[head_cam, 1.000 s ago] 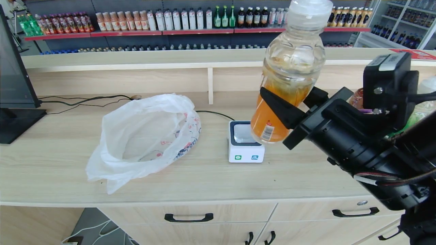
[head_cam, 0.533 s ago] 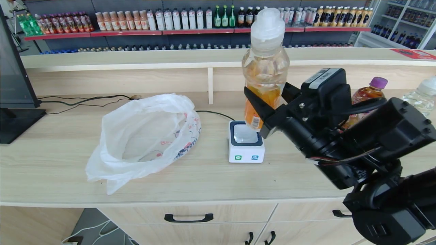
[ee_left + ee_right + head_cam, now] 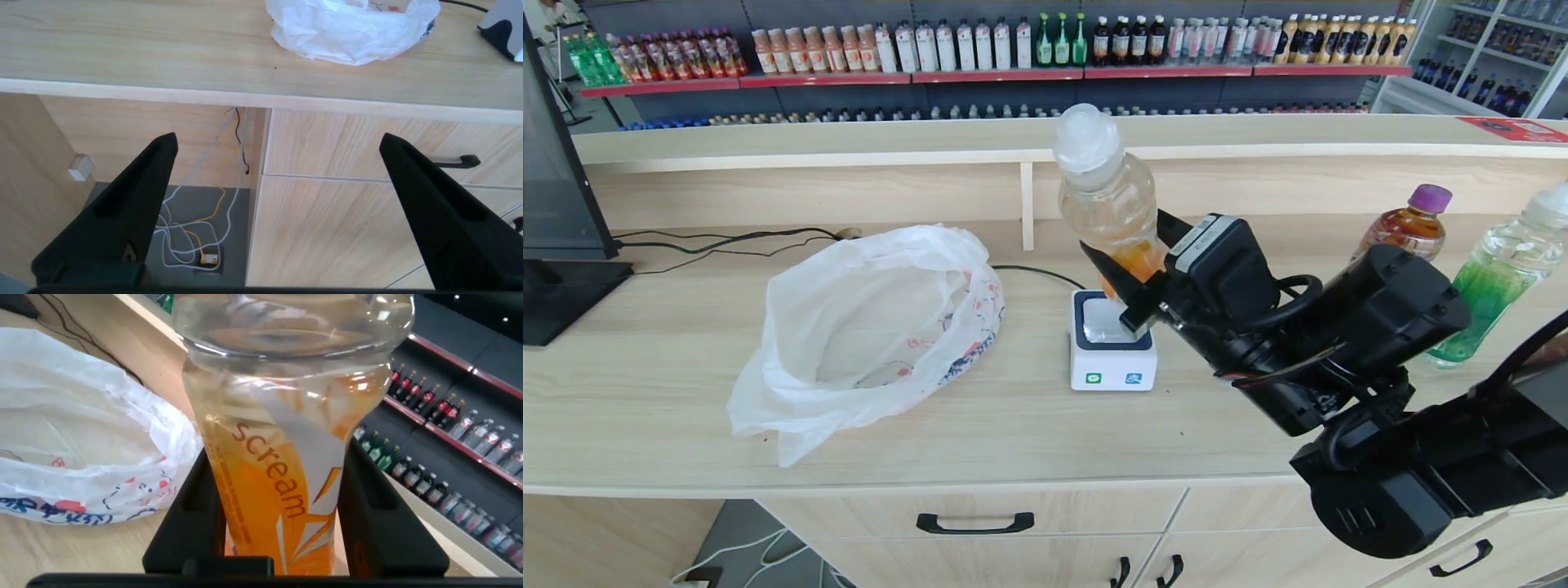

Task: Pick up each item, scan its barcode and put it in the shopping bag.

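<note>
My right gripper is shut on an orange drink bottle with a pale cap, holding it tilted, cap to the left, just above the white barcode scanner at the counter's middle. The right wrist view has that bottle up close between the dark fingers, with the white shopping bag lying behind it. The bag lies open on the counter to the left of the scanner. My left gripper hangs open below the counter's front edge, with nothing between its fingers, facing the cabinet.
A purple-capped tea bottle and a green-labelled clear bottle stand at the counter's right. A dark monitor stands at the far left with cables running behind the bag. Shelves of drinks line the back wall.
My right arm has carried the bottle left and down, from high at the right to just over the scanner. The two bottles at the right have come into sight behind the arm.
</note>
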Motion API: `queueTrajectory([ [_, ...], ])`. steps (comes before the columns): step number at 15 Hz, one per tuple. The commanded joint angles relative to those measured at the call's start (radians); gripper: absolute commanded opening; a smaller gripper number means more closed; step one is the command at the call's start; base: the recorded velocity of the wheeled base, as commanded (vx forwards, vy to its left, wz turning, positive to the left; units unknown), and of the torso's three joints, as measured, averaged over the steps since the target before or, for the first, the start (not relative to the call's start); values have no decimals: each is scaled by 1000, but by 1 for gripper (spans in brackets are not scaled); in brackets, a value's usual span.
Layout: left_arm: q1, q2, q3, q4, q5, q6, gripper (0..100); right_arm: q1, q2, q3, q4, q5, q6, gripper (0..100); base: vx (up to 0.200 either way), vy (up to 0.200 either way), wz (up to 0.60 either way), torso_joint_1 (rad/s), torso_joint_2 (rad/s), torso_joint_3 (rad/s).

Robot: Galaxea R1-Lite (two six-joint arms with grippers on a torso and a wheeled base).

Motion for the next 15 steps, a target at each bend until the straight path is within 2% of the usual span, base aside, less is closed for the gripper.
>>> queueTrajectory([
  [1,0,0,0,0,0,0,100,-17,8,-6,-1,15,-10,0,0,0,0,0,0,0],
  [5,0,0,0,0,0,0,100,-35,40,11,-1,143,-77,0,0,0,0,0,0,0],
  [15,0,0,0,0,0,0,100,-70,114,-66,-1,239,-80,0,0,0,0,0,0,0],
])
